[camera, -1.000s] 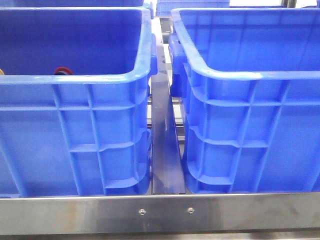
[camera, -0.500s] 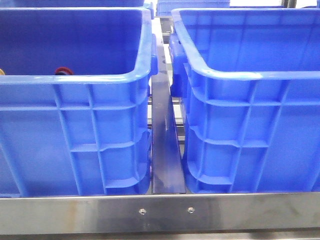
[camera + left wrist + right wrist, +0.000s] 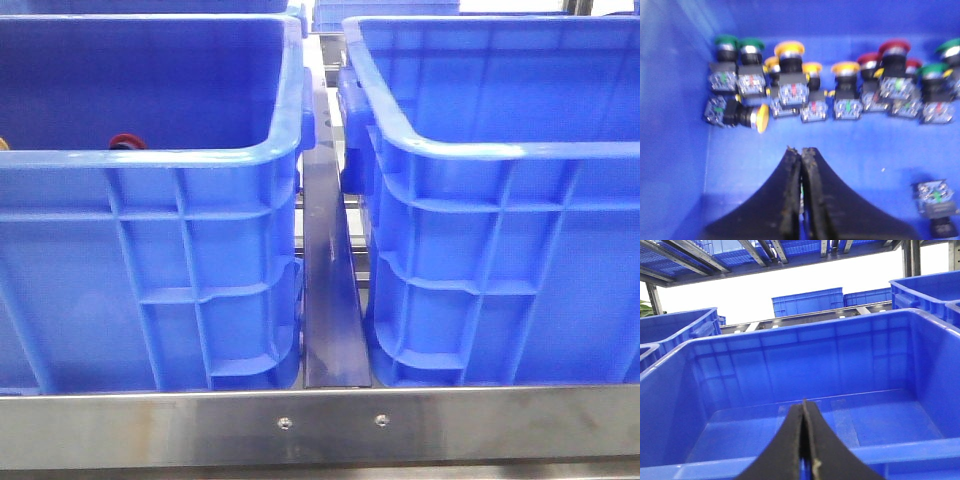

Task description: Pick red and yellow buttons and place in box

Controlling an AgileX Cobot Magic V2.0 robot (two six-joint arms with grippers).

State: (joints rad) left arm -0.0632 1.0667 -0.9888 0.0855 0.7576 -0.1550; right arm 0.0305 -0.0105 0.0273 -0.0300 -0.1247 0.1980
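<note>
In the left wrist view a row of push buttons stands on the floor of a blue crate (image 3: pixel 680 125). Yellow-capped buttons (image 3: pixel 789 49) stand mid-row, and one yellow button (image 3: pixel 761 111) lies on its side. Red-capped buttons (image 3: pixel 894 47) stand to one side of them. My left gripper (image 3: pixel 801 150) is shut and empty, above a mostly hidden button short of the row. My right gripper (image 3: pixel 805 402) is shut and empty, over the empty right crate (image 3: pixel 815 425). In the front view a red button (image 3: pixel 125 141) peeks over the left crate's rim (image 3: pixel 150 158); neither gripper shows there.
Green-capped buttons (image 3: pixel 726 41) stand at both ends of the row. A lone button without a coloured cap showing (image 3: pixel 936 197) lies apart on the crate floor. The right crate (image 3: pixel 500 150) stands beside the left one, with a dark rail (image 3: pixel 330 300) between them. A steel bar (image 3: pixel 320 425) runs along the front.
</note>
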